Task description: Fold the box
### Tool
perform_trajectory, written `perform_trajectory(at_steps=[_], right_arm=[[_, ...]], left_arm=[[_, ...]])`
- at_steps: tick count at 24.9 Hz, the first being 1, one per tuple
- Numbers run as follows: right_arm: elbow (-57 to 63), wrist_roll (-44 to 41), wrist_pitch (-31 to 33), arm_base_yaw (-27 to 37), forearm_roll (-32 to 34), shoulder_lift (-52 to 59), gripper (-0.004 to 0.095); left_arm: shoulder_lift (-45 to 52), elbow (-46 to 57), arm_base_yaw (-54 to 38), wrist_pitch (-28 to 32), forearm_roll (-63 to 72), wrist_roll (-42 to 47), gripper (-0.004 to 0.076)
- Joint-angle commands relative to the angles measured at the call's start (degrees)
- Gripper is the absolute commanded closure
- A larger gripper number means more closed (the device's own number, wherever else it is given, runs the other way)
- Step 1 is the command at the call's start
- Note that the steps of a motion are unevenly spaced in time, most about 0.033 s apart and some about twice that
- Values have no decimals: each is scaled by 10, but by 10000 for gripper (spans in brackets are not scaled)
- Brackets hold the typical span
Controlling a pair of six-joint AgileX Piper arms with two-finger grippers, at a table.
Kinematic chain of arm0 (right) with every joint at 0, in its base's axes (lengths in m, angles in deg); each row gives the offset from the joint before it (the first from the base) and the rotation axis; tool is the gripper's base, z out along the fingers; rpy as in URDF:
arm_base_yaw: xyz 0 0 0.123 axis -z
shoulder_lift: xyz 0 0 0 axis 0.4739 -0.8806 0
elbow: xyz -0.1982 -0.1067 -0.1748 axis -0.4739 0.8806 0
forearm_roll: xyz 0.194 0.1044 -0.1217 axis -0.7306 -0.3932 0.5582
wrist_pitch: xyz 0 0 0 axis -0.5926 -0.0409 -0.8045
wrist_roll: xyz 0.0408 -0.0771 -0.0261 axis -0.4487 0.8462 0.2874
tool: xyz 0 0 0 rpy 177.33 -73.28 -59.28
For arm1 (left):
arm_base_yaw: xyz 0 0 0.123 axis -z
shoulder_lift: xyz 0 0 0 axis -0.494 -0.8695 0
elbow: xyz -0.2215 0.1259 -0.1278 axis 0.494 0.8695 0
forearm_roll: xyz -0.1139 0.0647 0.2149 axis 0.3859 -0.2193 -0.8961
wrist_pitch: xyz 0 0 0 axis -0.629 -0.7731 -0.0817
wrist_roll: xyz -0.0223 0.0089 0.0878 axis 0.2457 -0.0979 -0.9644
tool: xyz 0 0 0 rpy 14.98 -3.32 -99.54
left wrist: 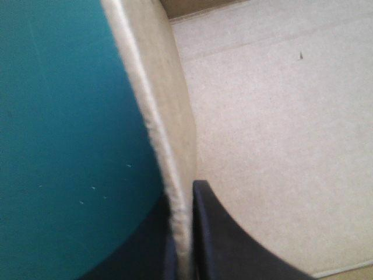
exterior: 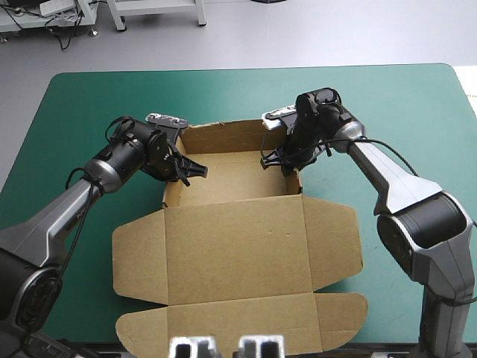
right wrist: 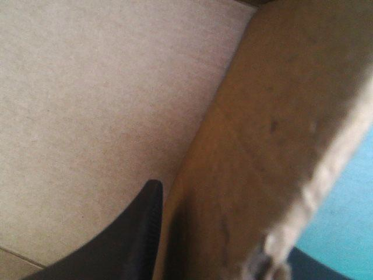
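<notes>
The brown box (exterior: 235, 242) lies in the middle of the table, its lid and flaps flat toward the near edge. Its far part is an open tray with raised walls. My left gripper (exterior: 186, 170) is at the tray's left wall; in the left wrist view the gripper (left wrist: 183, 195) pinches that wall (left wrist: 166, 122), one black finger (left wrist: 233, 245) inside the tray and the other outside. My right gripper (exterior: 277, 159) is at the right wall; in the right wrist view the gripper (right wrist: 224, 219) clamps this wall (right wrist: 274, 122), with one finger (right wrist: 128, 233) over the tray floor (right wrist: 87, 87).
The teal-green cover (exterior: 89, 104) lies bare around the box on the left, right and far sides. The flat lid's front flaps (exterior: 246, 321) reach close to the table's near edge.
</notes>
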Motion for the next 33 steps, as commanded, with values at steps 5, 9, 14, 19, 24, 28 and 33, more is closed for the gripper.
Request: perform_trajectory(at_steps=[5, 9, 14, 19, 24, 28, 33], right_arm=[[-11, 1, 16, -2, 16, 20, 932], [-11, 1, 16, -2, 19, 20, 932], [-11, 2, 16, -2, 31, 19, 931], [-11, 10, 16, -2, 27, 19, 694], [-11, 8, 16, -2, 20, 19, 128], [-12, 7, 16, -2, 23, 26, 87], [-13, 9, 16, -2, 31, 56, 89]], left_arm=[[-16, -22, 25, 27, -26, 16, 734], [-27, -22, 25, 15, -27, 16, 734], [-27, -22, 25, 19, -28, 19, 733], [-27, -22, 25, 13, -25, 14, 505], [-14, -22, 25, -18, -32, 16, 94], [12, -22, 25, -8, -31, 16, 69], [53, -22, 25, -4, -56, 16, 70]])
